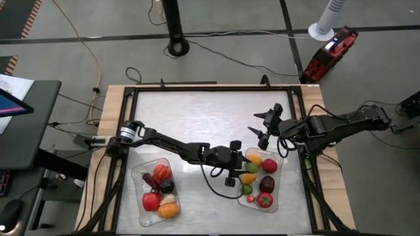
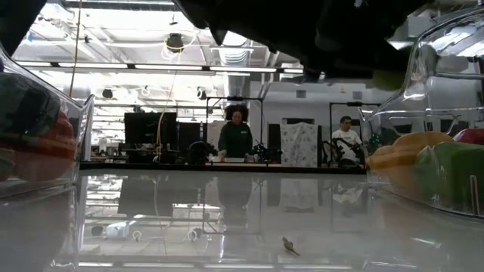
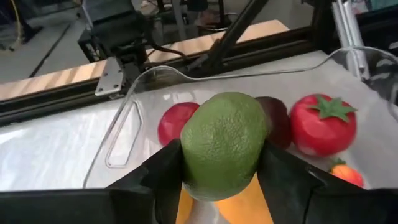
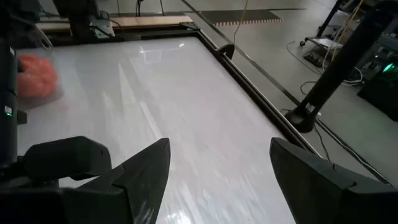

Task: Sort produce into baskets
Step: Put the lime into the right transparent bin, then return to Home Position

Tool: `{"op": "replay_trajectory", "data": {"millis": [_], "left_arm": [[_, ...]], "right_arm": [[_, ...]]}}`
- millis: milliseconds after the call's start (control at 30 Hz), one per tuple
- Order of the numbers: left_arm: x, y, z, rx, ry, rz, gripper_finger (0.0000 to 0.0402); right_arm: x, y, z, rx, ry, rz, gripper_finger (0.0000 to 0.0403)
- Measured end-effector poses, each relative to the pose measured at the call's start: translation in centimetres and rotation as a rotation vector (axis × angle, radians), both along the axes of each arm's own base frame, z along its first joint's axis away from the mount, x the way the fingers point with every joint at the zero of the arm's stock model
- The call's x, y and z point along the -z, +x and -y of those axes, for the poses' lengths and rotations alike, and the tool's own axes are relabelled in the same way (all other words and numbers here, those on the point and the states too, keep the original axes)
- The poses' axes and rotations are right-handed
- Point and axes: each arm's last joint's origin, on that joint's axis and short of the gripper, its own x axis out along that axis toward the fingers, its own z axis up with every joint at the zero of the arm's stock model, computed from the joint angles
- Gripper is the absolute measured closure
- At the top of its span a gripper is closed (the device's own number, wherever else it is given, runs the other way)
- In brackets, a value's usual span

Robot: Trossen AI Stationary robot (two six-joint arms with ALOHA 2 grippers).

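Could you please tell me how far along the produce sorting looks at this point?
Nearly finished, it seems. The table between the trays shows no loose produce: the left tray and right tray each hold several pieces. In hand: the left gripper grips a green fruit over the right tray. Left to do: release it there. The right gripper waits open beside that tray.

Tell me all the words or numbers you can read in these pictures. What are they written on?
There are none I can read.
The papers beside the table: marks too small to read.
The red machine on the floor: no label that can be made out.
The baskets and toy food, such as the green fruit: no writing shows.
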Motion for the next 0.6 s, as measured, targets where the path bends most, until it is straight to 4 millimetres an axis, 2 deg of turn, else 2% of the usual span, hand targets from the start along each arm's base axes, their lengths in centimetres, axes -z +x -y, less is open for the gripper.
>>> {"op": "replay_trajectory", "data": {"millis": [100, 200, 367, 467, 600], "left_arm": [[0.3, 0.3, 0.0, -0.004, 0.005, -0.021, 0.0212], [0.3, 0.3, 0.0, -0.005, 0.013, -0.025, 0.0168], [-1.2, -0.6, -0.3, -0.024, 0.061, -0.080, 0.0101], [-2.2, -1.6, -0.8, -0.063, 0.095, -0.107, 0.0095], [-2.9, -3.8, -1.9, -0.110, 0.102, -0.103, 0.0113]], "right_arm": [[0.0, 0.0, 0.0, -0.004, -0.008, -0.007, 0.0101], [0.0, 0.0, 0.0, -0.007, -0.014, -0.011, 0.0101], [0.1, -0.1, 0.0, -0.011, -0.023, -0.026, 0.0101], [0.4, -0.5, -0.1, -0.025, -0.027, -0.020, 0.0101], [1.2, -1.9, 0.2, -0.031, -0.025, 0.035, 0.0101]]}}
